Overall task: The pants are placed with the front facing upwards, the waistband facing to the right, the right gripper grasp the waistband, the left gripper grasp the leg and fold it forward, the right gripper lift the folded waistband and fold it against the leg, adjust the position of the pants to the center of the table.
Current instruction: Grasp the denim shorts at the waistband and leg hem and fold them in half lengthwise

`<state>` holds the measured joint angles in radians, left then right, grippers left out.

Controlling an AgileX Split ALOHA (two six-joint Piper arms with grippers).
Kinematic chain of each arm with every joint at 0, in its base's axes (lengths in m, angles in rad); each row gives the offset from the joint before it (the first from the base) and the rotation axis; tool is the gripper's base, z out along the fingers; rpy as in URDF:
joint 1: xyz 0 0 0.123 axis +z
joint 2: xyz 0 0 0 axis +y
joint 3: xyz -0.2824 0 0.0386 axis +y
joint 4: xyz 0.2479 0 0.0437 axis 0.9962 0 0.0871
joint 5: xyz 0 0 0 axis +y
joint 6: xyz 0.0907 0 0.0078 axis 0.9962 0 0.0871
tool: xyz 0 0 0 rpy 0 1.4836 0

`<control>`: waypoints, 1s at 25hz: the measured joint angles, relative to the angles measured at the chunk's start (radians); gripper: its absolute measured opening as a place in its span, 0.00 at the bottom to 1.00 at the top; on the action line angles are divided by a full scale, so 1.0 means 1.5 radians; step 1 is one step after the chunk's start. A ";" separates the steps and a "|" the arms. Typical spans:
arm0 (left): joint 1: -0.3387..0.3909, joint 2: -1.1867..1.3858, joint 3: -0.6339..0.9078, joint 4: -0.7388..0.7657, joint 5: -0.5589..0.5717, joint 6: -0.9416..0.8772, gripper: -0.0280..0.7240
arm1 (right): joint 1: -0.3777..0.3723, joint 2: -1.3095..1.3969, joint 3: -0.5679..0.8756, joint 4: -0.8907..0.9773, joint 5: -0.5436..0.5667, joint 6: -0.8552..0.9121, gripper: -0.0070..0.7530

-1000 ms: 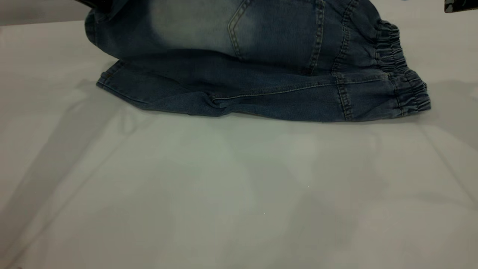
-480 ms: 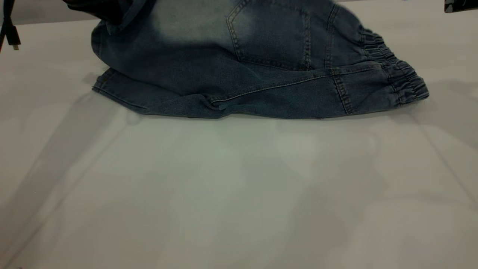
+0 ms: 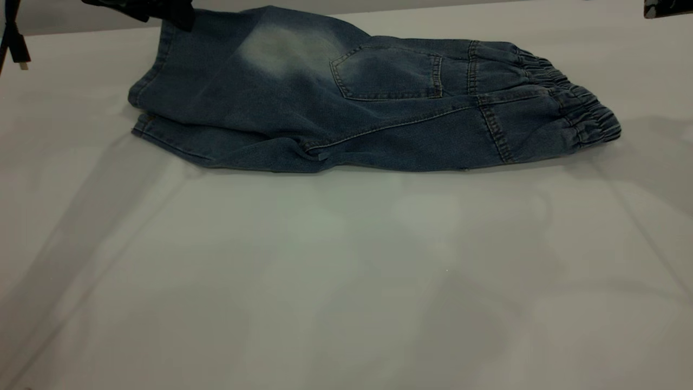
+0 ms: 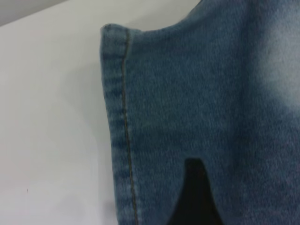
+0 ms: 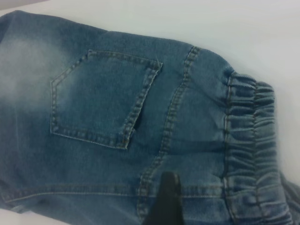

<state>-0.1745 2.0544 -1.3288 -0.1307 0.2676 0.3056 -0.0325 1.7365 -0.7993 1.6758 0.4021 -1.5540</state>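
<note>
The blue denim pants [image 3: 352, 108] lie folded lengthwise on the far part of the white table [image 3: 346, 281]. One half lies on the other, with a pocket [image 3: 387, 73] facing up. The ruched waistband [image 3: 579, 108] is at the right end and the leg hems are at the left. My left gripper [image 3: 162, 11] is at the far left corner of the upper leg, opening at the denim by the hem [image 4: 124, 117]; one black finger [image 4: 197, 197] lies on the cloth. My right gripper [image 5: 166, 201] hovers above the pants near the waistband [image 5: 248, 140], apart from the cloth.
A black cable [image 3: 16, 49] hangs at the far left edge. A dark part of the right arm [image 3: 668, 8] shows in the top right corner. Bare table stretches from the pants to the front edge.
The raised half of the pants has come down and now lies flat on the lower half. My left gripper has sunk with the leg hem. The waistband end has settled lower.
</note>
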 joint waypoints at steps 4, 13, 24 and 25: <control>0.000 -0.004 0.000 -0.006 0.006 -0.017 0.71 | 0.000 0.000 0.000 0.000 0.000 0.000 0.79; 0.000 -0.019 -0.035 -0.057 0.107 -0.056 0.71 | 0.000 0.000 0.000 -0.021 -0.004 0.051 0.79; 0.000 -0.019 -0.093 -0.059 0.138 -0.053 0.71 | -0.008 0.005 0.000 -0.270 0.011 0.345 0.79; 0.000 -0.019 -0.093 -0.058 0.138 -0.053 0.71 | -0.008 0.005 0.000 -0.276 0.010 0.356 0.79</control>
<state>-0.1745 2.0251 -1.4685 -0.2172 0.4742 0.2258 -0.0440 1.7433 -0.7993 1.2616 0.4171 -1.0197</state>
